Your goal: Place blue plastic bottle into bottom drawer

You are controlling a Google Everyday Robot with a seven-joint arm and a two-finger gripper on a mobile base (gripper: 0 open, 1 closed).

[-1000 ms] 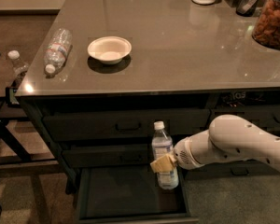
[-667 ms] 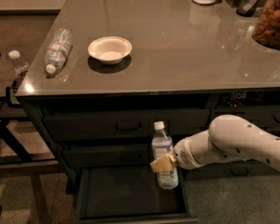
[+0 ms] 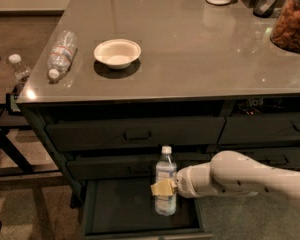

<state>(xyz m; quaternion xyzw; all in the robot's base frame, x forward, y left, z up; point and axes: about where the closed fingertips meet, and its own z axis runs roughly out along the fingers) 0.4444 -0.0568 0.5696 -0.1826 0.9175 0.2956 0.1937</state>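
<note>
End effector (image 3: 163, 188), reaching in from the right on the white arm (image 3: 240, 180), is clamped around the mid-body of the slim, clear blue plastic bottle (image 3: 166, 170) (white screw cap, pale blue-and-white label). Bottle upright, long axis vertical, cap up. Its base sits low over the floor of the open, wide, shallow, dark grey-green metal bottom drawer (image 3: 115, 209); contact with the floor cannot be told. Judgement: lower straight down, then release.

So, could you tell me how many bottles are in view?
3: the blue plastic bottle upright in the gripper at the bottom drawer; a ridged bottle lying on the countertop; a third bottle beyond its left edge. Others may be hidden.
</note>
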